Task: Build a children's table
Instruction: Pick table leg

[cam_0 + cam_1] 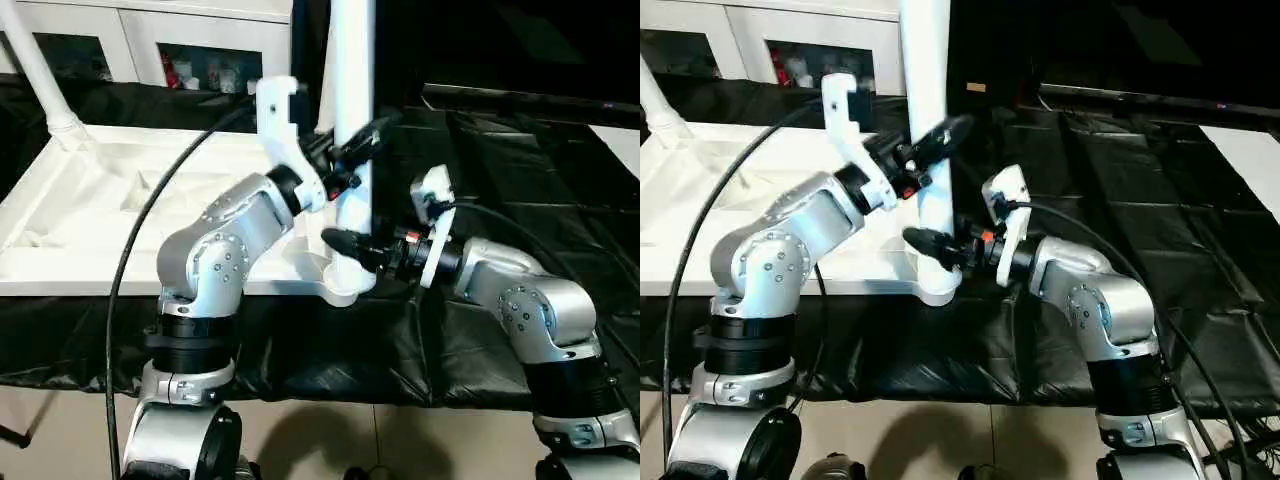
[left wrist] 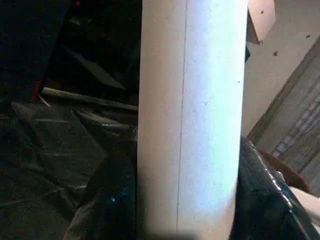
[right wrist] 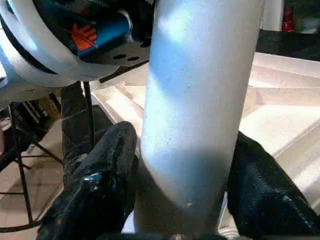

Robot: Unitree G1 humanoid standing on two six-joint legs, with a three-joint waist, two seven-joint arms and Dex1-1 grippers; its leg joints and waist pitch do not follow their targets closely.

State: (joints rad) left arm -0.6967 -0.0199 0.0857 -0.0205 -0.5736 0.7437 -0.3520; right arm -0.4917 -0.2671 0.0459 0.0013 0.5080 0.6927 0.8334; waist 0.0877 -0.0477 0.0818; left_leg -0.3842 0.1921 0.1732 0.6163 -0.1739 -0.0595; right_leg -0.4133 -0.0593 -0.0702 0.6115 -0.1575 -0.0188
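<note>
The children's table [image 1: 90,215] lies upside down on the desk [image 1: 520,180], which is draped in black sheeting, its ribbed underside facing up. It fills the desk's left half and its near edge runs along the desk's near edge. One white leg [image 1: 352,110] stands upright in the round socket [image 1: 340,283] at the top's near right corner, close to the middle of the desk's near edge. A second leg [image 1: 35,70] rises tilted from the far left corner of the top.

Both arms work on the upright leg. The left gripper [image 1: 362,143] reaches in from the left and meets the leg higher up; its jaws sit on either side of the tube, with one black finger [image 2: 107,200] pressed to each flank in the left wrist view, so it grips the leg. The right gripper [image 1: 930,243] comes in from the right, lower down, just above the socket. Its black fingers [image 3: 102,185] bracket the tube on both sides and touch it, gripping the leg as well.

Behind the desk stands a white cabinet [image 1: 150,40] with glass doors.
</note>
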